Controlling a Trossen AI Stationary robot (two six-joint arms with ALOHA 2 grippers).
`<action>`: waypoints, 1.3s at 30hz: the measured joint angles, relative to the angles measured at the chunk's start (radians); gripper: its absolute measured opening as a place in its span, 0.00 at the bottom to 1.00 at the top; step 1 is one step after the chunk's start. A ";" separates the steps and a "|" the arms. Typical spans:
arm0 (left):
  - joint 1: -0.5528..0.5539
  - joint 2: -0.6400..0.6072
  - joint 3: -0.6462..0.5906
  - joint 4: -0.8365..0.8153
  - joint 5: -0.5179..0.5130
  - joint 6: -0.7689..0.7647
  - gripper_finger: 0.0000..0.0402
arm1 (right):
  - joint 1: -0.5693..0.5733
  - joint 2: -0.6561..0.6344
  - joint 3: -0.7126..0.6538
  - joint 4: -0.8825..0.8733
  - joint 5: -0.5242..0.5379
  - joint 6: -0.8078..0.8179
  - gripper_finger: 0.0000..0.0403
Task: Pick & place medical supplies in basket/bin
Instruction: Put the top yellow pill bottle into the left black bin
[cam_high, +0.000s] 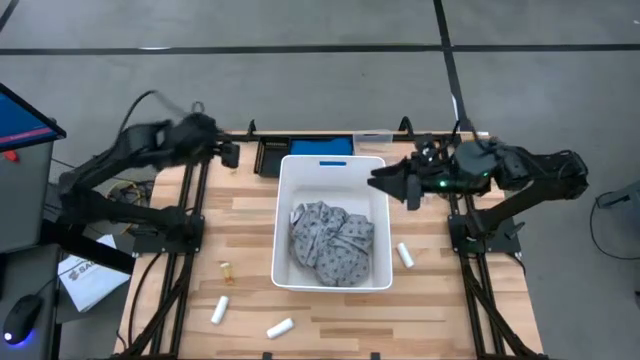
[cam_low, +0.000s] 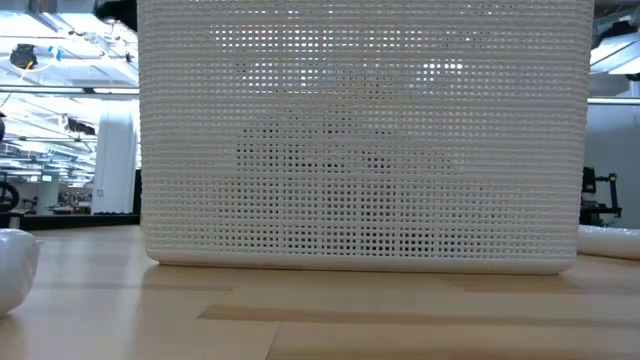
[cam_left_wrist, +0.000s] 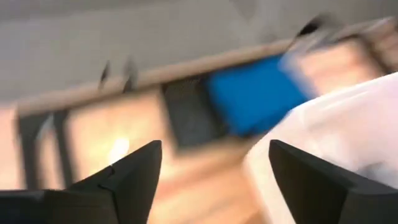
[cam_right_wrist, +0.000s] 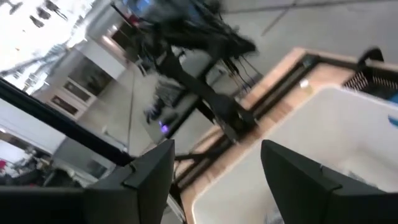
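The white bin (cam_high: 282, 222) stands mid-table, with the grey speckled fabric (cam_high: 330, 242) crumpled on its floor. Three white rolls lie on the wood: one right of the bin (cam_high: 405, 255) and two near the front edge (cam_high: 219, 310) (cam_high: 279, 327). A tiny pale bit (cam_high: 227, 268) lies left of the bin. My right gripper (cam_high: 392, 182) hovers open above the bin's far right rim, nothing between its fingers (cam_right_wrist: 217, 162). My left gripper (cam_high: 228, 152) hangs open over the table's far left, also with nothing between its fingers (cam_left_wrist: 214, 168). In the low view the bin's perforated wall (cam_low: 360, 140) fills the picture.
A blue pad (cam_high: 335, 146) and a black tray (cam_high: 272, 155) sit at the far edge behind the bin. Off the table's left side lie a paper sheet (cam_high: 85, 275) and a mouse (cam_high: 20, 320). Bare wood lies in front of the bin.
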 joint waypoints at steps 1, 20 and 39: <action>0.064 0.028 -0.008 -0.032 0.057 0.020 0.68 | -0.005 -0.004 0.000 0.012 -0.002 -0.012 0.58; 0.449 0.259 -0.266 0.141 0.248 0.455 0.69 | 0.030 -0.018 0.000 0.111 -0.055 -0.080 0.58; 0.541 0.259 -0.557 0.485 0.262 0.408 0.69 | 0.029 -0.018 0.000 0.110 -0.054 -0.065 0.58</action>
